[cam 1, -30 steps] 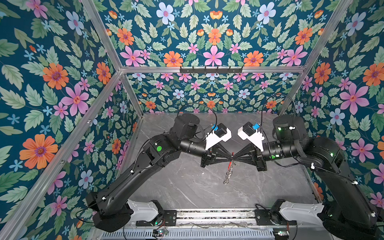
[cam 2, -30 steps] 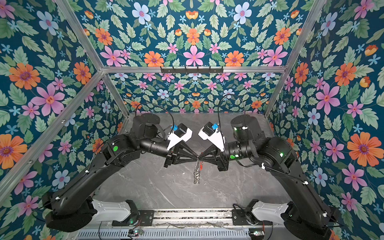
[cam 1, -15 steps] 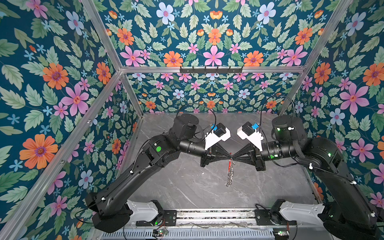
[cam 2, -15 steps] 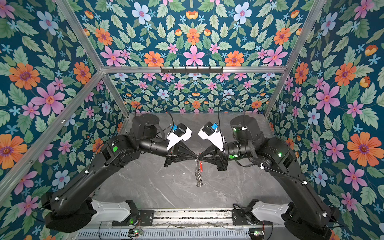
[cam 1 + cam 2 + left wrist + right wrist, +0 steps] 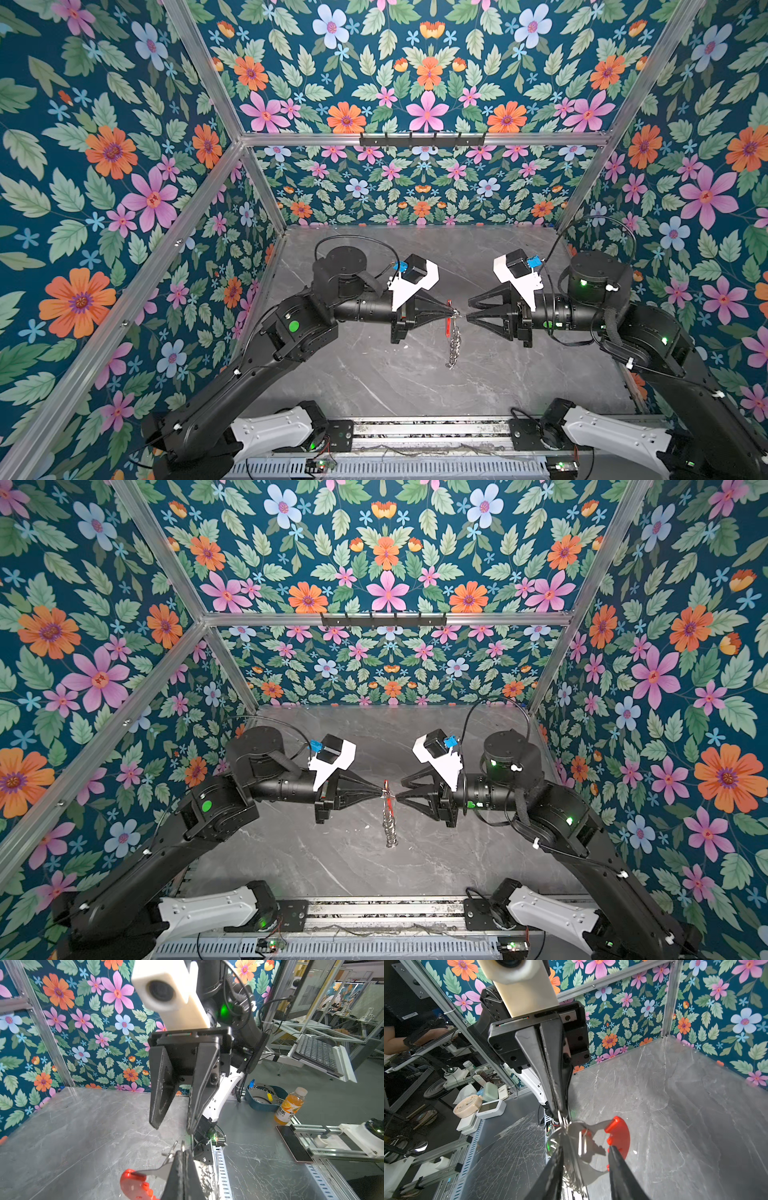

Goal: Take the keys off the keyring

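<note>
Both top views: left gripper (image 5: 451, 309) clamped on keyring (image 5: 454, 338), hanging mid-cell; right gripper (image 5: 468, 310) parted, just beside it.
Left wrist: red strip (image 5: 133, 1184) beside the closed fingers.
Right wrist: keyring looks thin, stiff, slick, light. Likely pinch its flat edge. Keys indistinct.

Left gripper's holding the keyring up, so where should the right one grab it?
Probably the keyring by its flat grey plate beside the red strip, below the left gripper, coming from where the open right gripper sits: it is bare there, and the loops dangle loose.
</note>
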You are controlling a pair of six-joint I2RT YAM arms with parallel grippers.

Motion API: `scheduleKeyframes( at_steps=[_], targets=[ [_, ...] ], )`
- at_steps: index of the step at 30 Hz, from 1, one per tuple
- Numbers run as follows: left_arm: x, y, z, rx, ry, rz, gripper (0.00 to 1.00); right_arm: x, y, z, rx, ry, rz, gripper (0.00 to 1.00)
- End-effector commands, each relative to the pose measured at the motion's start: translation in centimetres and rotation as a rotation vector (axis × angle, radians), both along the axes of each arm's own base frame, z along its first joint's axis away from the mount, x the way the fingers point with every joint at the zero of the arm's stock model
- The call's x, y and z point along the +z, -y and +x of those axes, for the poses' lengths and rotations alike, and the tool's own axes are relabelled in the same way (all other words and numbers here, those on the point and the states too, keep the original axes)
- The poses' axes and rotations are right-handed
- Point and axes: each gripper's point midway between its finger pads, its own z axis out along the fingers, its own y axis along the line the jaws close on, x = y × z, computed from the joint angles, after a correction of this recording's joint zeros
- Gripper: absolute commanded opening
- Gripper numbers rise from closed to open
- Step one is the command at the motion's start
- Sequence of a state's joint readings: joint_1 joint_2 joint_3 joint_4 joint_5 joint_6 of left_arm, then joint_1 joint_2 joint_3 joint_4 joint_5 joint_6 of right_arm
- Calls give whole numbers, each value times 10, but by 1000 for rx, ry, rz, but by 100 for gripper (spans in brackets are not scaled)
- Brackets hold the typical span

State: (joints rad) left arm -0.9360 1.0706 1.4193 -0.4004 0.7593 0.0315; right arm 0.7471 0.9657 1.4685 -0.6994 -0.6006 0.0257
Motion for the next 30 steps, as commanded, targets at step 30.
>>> scheduleKeyframes(
  at_steps=[30],
  targets=[
    [36,-13,0,55,108,-193,0,13,-28,-3,53,163,59,30]
  ],
)
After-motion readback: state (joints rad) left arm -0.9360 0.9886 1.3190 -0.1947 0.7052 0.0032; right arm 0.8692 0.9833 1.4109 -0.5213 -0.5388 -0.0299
